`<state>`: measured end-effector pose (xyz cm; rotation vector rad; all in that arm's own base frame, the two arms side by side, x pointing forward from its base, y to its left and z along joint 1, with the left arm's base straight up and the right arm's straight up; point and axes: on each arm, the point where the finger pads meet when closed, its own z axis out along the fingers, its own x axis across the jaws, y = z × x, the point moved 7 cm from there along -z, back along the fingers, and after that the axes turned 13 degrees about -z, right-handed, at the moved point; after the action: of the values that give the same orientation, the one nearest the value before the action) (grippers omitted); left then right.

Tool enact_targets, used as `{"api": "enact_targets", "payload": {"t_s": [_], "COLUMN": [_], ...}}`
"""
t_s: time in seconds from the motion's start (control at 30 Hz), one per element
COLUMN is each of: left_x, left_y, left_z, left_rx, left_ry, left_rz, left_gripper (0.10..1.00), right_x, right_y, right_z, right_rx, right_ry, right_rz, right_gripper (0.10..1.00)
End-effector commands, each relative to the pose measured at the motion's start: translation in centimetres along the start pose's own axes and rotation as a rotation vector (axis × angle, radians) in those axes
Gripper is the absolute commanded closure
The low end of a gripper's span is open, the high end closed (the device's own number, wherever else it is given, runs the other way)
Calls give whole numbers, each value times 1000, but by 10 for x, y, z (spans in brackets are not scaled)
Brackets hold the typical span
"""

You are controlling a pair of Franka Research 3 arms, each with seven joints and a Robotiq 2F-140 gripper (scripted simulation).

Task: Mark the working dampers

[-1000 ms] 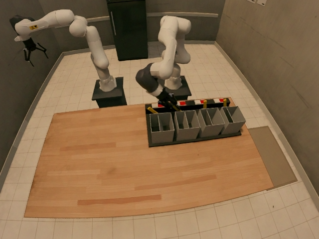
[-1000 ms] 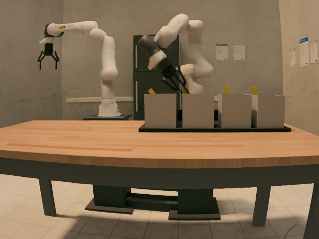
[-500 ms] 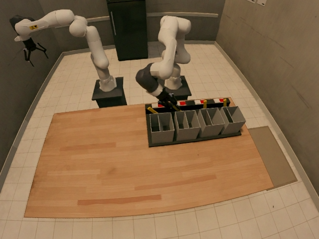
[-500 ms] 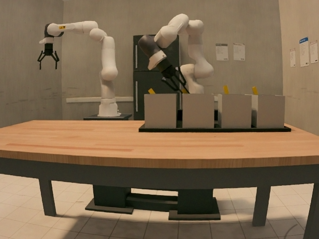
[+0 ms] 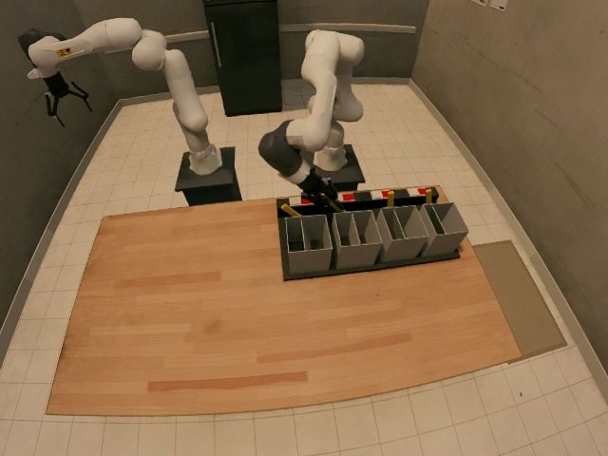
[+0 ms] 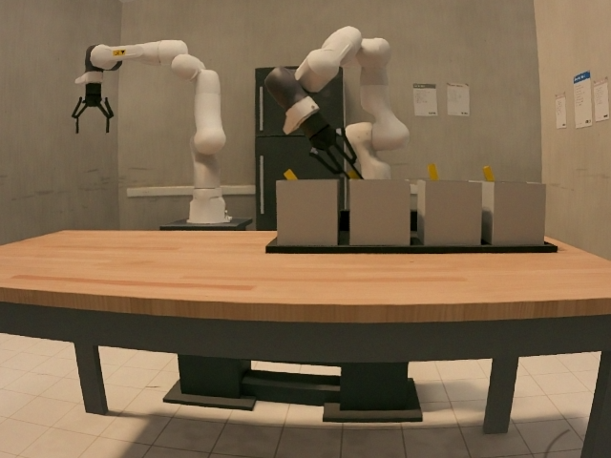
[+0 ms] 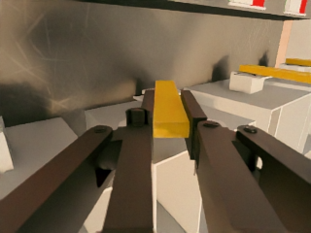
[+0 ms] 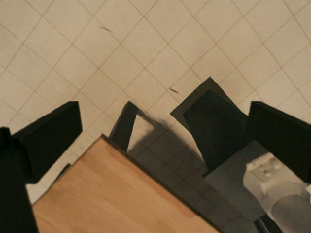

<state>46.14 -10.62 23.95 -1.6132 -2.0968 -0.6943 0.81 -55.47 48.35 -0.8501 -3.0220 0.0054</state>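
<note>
From the top, four gray damper boxes [image 5: 309, 259] [image 6: 307, 212] are standing in a row on a dark tray. Each is open on top, and a thin wall is splitting the inside in two; I am seeing no loose things in there. The left gripper [image 5: 334, 199] [image 6: 359, 176] [image 7: 167, 105] is reaching the second box from the picture's left, so it is the nearer one. The right gripper [image 5: 68, 105] [image 6: 92, 129] [image 8: 164, 116] is hanging far off, wide open, holding nothing. Red is showing on the sliders [image 5: 348, 197].

From the front, the left fingers are leaning down to the second box's yellow handle.

In the left wrist view, the fingers are nearly closed, pinching the yellow handle [image 5: 335, 204] [image 6: 353, 175] [image 7: 170, 114]. It is lying right between them, its long side running along them. The next move is probably letting go of it and backing off.

In the right wrist view, the wide fingers are hanging over the table edge [image 8: 155, 176] and floor.
</note>
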Motion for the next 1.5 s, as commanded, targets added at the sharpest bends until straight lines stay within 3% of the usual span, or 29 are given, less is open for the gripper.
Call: {"api": "enact_targets", "payload": {"t_s": [0.0, 0.47, 0.97, 1.47], "left_x": [2, 2, 2, 2], "left_y": [-2, -2, -2, -2], "left_z": [3, 3, 3, 1], "left_rx": [8, 8, 8, 8], "left_ry": [13, 13, 13, 13], "left_rz": [-7, -7, -7, -7], "left_gripper": [902, 902, 795, 795], "right_x": [0, 0, 0, 0], "right_y": [0, 0, 0, 0], "right_z": [1, 1, 1, 1], "right_rx": [-4, -4, -4, -4], "right_ry": [-1, -1, -1, -1], "right_rz": [-5, -5, -5, -5], "right_gripper": [98, 98, 98, 98]}}
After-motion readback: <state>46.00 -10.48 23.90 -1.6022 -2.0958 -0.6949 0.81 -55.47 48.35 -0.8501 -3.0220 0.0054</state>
